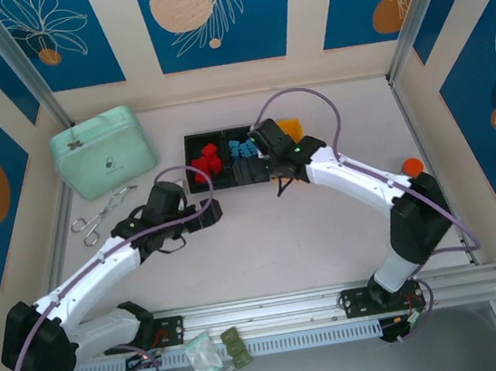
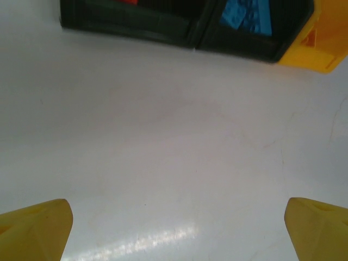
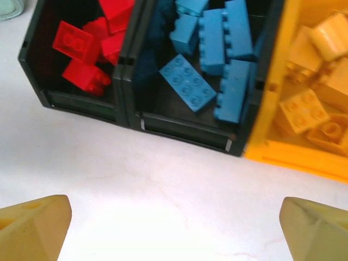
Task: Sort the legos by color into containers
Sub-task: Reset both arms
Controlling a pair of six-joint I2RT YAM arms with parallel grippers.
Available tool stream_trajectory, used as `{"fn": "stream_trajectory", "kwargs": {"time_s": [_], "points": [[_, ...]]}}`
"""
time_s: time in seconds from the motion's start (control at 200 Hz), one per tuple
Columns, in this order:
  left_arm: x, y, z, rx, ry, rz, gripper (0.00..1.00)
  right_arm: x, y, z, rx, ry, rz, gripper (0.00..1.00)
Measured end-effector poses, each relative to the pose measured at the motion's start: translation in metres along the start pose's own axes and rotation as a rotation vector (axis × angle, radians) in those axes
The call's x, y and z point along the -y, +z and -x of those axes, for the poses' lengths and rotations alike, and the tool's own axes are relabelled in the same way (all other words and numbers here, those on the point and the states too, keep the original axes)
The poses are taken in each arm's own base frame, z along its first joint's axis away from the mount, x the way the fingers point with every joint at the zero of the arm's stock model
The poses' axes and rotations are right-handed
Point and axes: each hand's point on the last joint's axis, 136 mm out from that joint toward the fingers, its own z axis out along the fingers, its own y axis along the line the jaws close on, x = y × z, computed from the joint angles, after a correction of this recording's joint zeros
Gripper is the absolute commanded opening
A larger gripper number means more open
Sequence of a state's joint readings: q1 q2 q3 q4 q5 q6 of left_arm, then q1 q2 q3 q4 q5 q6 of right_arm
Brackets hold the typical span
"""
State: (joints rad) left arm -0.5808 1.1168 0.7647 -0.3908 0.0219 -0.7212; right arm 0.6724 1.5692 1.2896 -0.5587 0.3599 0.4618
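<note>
Three joined containers stand at the back middle of the table. The left black bin (image 1: 200,181) (image 3: 81,103) holds red legos (image 1: 207,163) (image 3: 87,49). Blue legos (image 1: 243,148) (image 3: 217,60) lie in the middle black bin (image 3: 185,133). In the yellow-orange bin (image 1: 290,128) (image 3: 283,152) are yellow-orange legos (image 3: 312,109). My right gripper (image 1: 284,179) (image 3: 174,228) hangs open over bare table just in front of the bins, nothing between its yellow fingertips (image 3: 35,225). My left gripper (image 1: 210,211) (image 2: 176,228) is open and empty, farther back from the bins' front wall (image 2: 130,24).
A mint-green case (image 1: 104,151) lies at the back left, with metal scissors (image 1: 97,219) in front of it beside the left arm. A clear bag (image 1: 202,356) and dark green blocks (image 1: 236,347) sit below the near rail. An orange object (image 1: 412,166) is by the right arm.
</note>
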Motion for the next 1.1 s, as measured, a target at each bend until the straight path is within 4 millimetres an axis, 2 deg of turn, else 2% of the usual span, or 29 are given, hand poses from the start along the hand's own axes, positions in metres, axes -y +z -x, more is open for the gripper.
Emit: {"fn": "stream_trajectory", "kwargs": {"time_s": [0.12,0.23,0.32,0.44,0.555,0.67,0.855,0.99,1.101], "points": [[0.002,-0.009,0.030,0.087,0.063,0.051,0.99,0.026,-0.020,-0.004,0.056,0.032,-0.032,0.99],[-0.003,-0.022,0.060,0.184,0.129,0.119,0.99,0.057,-0.037,-0.006,0.132,0.058,-0.110,0.99],[-0.017,-0.030,0.081,0.258,0.190,0.202,0.99,0.090,-0.047,-0.006,0.209,0.089,-0.217,0.99],[-0.046,-0.040,0.099,0.353,0.253,0.319,0.99,0.144,-0.052,-0.012,0.307,0.129,-0.371,0.99],[-0.088,-0.046,0.102,0.430,0.275,0.432,0.99,0.192,-0.045,-0.036,0.383,0.133,-0.485,0.99],[-0.133,-0.044,0.097,0.452,0.290,0.547,0.99,0.227,-0.033,-0.064,0.372,0.152,-0.568,0.99],[-0.202,-0.026,0.086,0.420,0.227,0.683,0.99,0.264,-0.021,-0.072,0.440,0.198,-0.631,0.99],[-0.225,-0.001,0.082,0.416,0.218,0.695,0.99,0.273,-0.006,-0.072,0.475,0.187,-0.609,0.99],[-0.222,0.012,0.088,0.470,0.245,0.649,0.99,0.280,0.001,-0.059,0.542,0.203,-0.538,0.99]]}}
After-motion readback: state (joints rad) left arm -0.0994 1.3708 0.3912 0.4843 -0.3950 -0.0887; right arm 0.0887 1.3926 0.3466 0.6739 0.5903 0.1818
